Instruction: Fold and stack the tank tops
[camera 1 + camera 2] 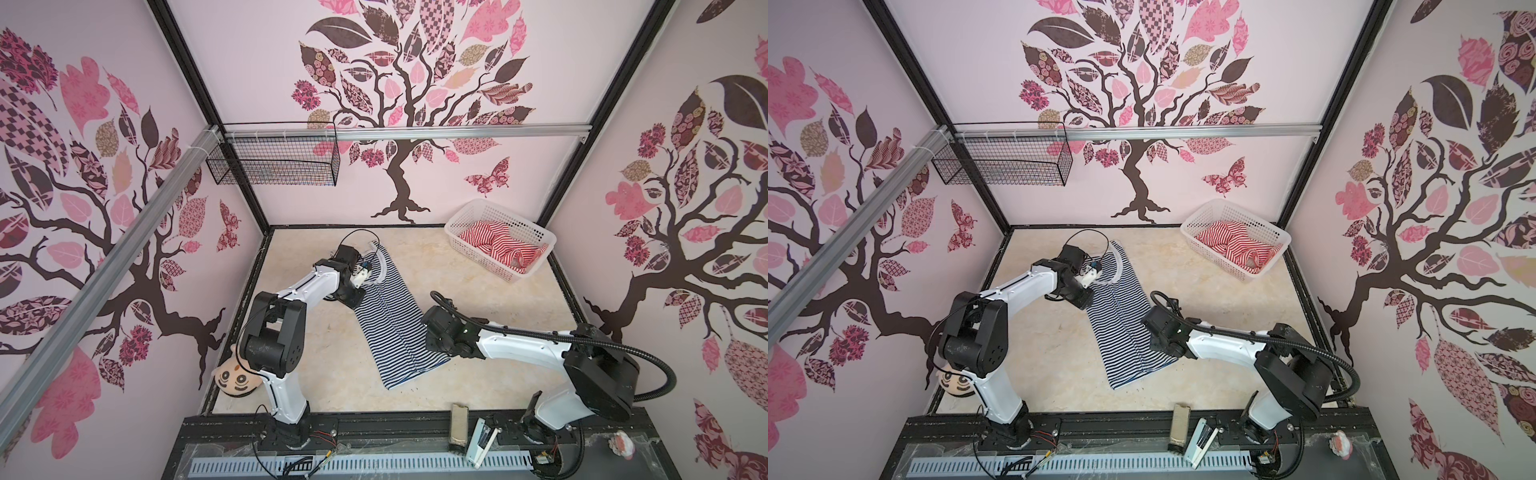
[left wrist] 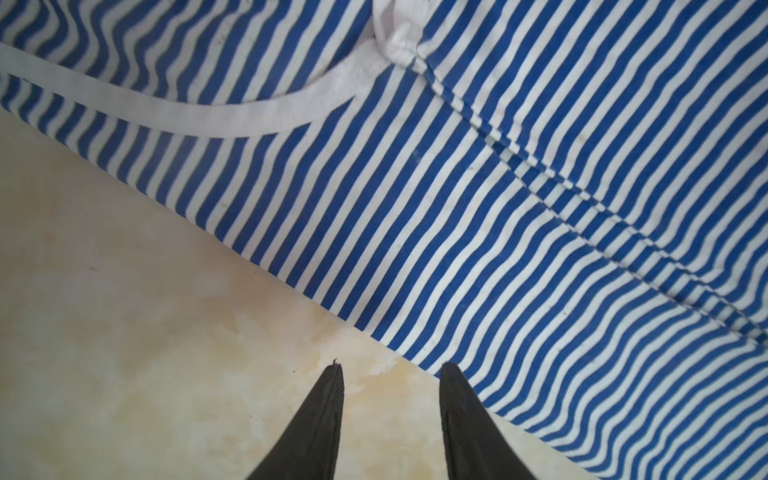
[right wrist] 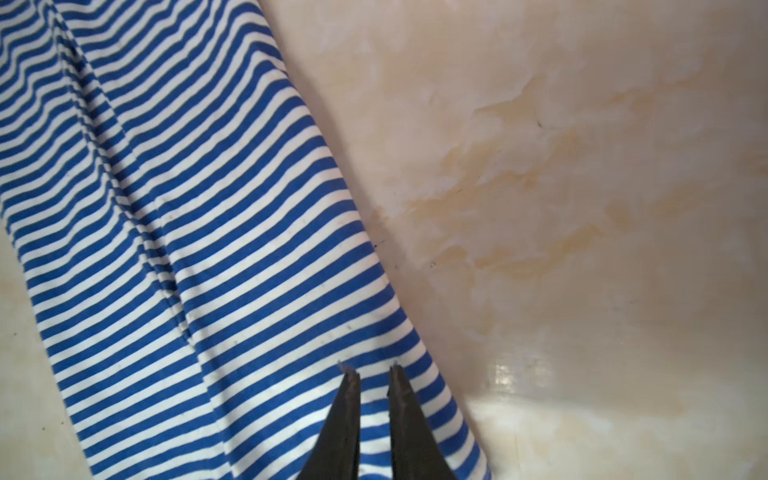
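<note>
Both top views show the navy top (image 1: 395, 328) lying on the table (image 1: 311, 374) as a long narrow strip, sides already folded in, straps toward the back wall. The red top (image 1: 503, 245) sits crumpled in the basket (image 1: 494, 266) at the back right (untouched, by the look of it). The left arm (image 1: 307, 286) reaches to the strap end, and the right arm (image 1: 511, 345) to the strip's right edge toward the hem.

Left wrist: the left gripper (image 2: 390, 368) stands fairly wide and empty over bare table, just beside the strip's edge and near the white trim (image 2: 208, 112).

Right wrist: the right gripper (image 3: 372, 370) is narrow, with a slim gap over the cloth near its edge. Whether it nips fabric I cannot tell.

I judge the lengthwise fold done and the cross fold next. Both grippers need a firm pinch on one end, then must carry it over onto the other, keeping the edges aligned.
</note>
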You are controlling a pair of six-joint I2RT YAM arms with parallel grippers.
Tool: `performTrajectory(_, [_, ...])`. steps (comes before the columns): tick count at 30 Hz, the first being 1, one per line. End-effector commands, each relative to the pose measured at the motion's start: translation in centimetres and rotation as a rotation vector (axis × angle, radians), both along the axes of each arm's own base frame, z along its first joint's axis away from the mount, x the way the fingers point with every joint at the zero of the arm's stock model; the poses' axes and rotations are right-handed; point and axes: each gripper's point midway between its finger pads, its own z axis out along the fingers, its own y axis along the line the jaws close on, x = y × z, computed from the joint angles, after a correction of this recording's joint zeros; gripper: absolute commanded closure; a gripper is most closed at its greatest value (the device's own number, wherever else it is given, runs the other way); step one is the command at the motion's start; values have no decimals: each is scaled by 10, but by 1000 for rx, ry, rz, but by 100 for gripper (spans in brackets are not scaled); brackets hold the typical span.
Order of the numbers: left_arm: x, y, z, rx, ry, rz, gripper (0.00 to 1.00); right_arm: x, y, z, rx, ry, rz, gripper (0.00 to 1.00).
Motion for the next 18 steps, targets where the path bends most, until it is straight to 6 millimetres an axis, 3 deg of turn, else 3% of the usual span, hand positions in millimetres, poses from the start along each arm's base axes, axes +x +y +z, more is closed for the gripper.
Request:
performTrajectory(1, [0, -5, -14, -29, 17, 4, 58, -5, -3, -15, -34, 29, 20, 82])
performTrajectory(10, [4, -3, -46, 24, 81, -5, 59, -26, -14, -41, -7, 95, 3, 84])
performTrajectory(18, [36, -11, -57, 53, 68, -27, 59, -47, -22, -55, 36, 140, -26, 84])
